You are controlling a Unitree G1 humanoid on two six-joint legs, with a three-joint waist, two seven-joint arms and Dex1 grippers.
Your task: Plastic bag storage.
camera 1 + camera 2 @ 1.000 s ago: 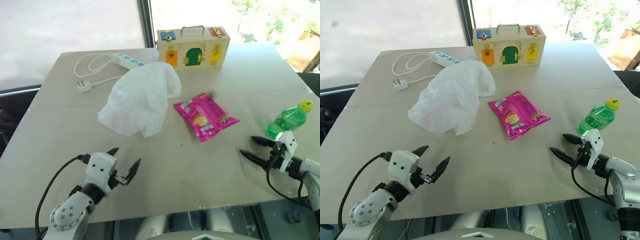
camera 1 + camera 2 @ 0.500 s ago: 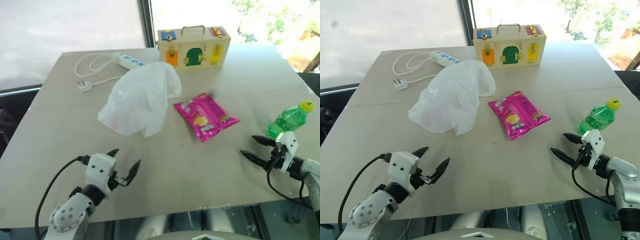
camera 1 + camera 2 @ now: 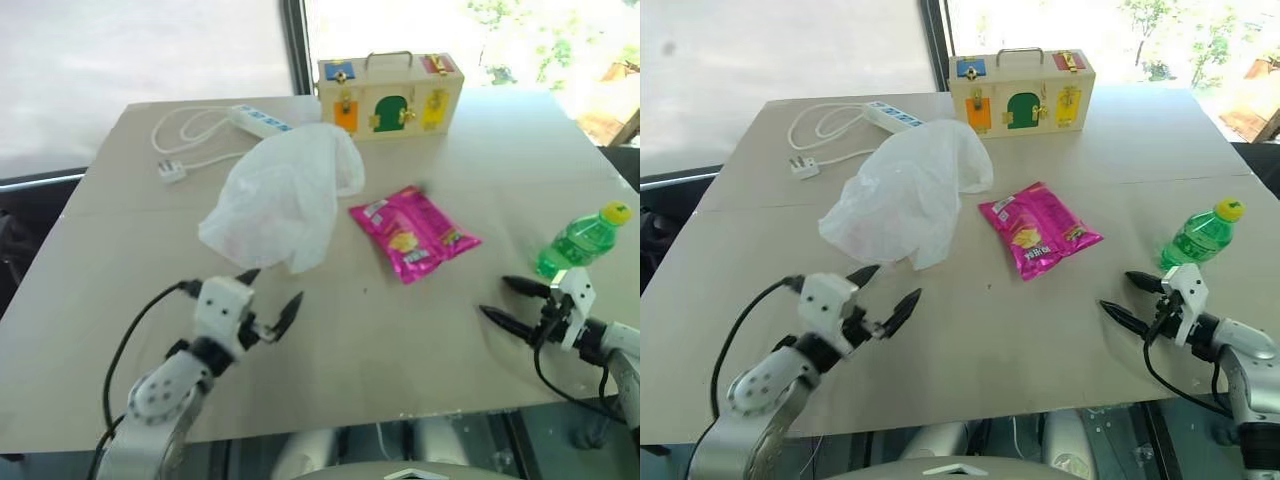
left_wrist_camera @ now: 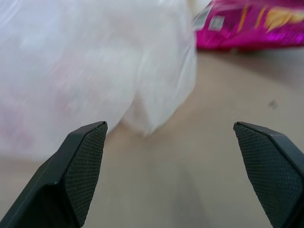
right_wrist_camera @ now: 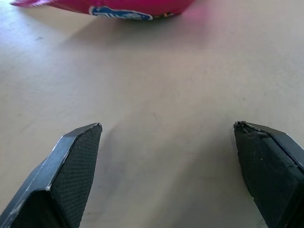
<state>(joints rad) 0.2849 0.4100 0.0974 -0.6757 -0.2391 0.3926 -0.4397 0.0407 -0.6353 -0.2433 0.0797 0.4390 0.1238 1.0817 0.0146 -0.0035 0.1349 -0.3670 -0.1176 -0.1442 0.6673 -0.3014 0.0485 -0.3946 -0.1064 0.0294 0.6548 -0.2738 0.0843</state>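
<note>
We can read no writing on the thin translucent white plastic bag [image 3: 280,196], which lies crumpled in the upper centre of the head view on the beige surface [image 3: 420,330]; the label on the glossy pink snack packet [image 3: 412,232] just right of it is too small to read. Our left gripper [image 3: 270,296], fingers apart and empty, hovers at lower left, just below the bag's near edge. Our right gripper [image 3: 510,302], also spread wide and empty, sits at lower right, well apart from the bag, beside a green plastic bottle with a yellow cap [image 3: 582,238].
</note>
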